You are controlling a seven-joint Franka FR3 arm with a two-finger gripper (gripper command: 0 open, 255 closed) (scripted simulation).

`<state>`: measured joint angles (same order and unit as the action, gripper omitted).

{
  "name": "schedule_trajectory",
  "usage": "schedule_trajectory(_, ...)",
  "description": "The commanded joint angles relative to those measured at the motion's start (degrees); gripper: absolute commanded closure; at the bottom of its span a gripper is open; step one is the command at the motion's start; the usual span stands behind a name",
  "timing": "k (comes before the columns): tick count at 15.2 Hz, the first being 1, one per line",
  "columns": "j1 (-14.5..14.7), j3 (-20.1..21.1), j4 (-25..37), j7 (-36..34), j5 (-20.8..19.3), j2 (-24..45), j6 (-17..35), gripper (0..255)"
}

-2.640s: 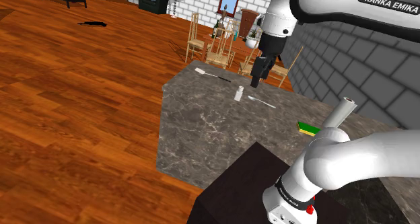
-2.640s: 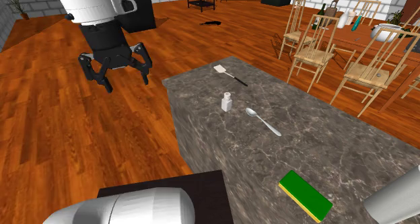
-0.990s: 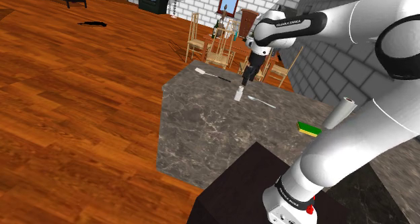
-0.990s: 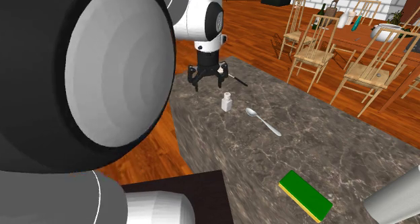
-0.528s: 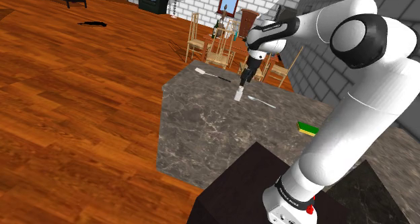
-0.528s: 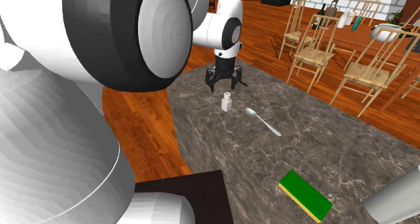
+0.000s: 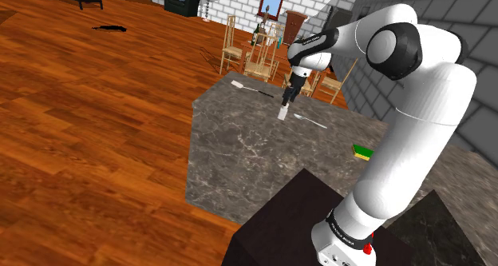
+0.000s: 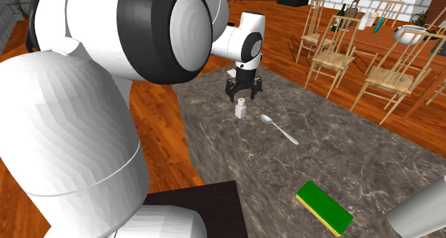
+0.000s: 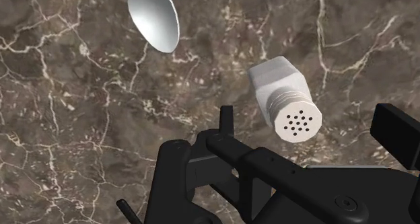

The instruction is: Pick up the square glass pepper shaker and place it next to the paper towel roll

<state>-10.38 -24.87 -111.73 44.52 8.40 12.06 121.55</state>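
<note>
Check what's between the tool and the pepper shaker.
Nothing: the second exterior view shows the open tool just above the pepper shaker, the gap bare.

We see the gripper [image 7: 288,91] lowered from high above the marbled table [image 7: 239,156] to just over the pepper shaker [image 7: 282,112], nearer in each picture. In the second exterior view it has crossed from over the wooden floor [image 8: 275,31] onto the table, and the white arm [image 8: 78,144] now bulks across that view's left. In the shoulder view the arm now hides the paper towel roll [image 8: 423,206].
</note>
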Motion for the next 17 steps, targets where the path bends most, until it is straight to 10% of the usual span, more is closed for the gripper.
schedule_trajectory(1,-0.09,0.13,-0.63,0.32,0.48,0.77,1.35,0)
schedule_trajectory(10,-0.15,0.25,-1.16,0.56,0.85,1.36,2.39,0)
schedule_trajectory(11,-0.15,0.25,-1.16,0.56,0.85,1.36,2.39,255)
schedule_trajectory(17,-0.15,0.26,-1.17,0.56,0.85,1.36,2.40,255)
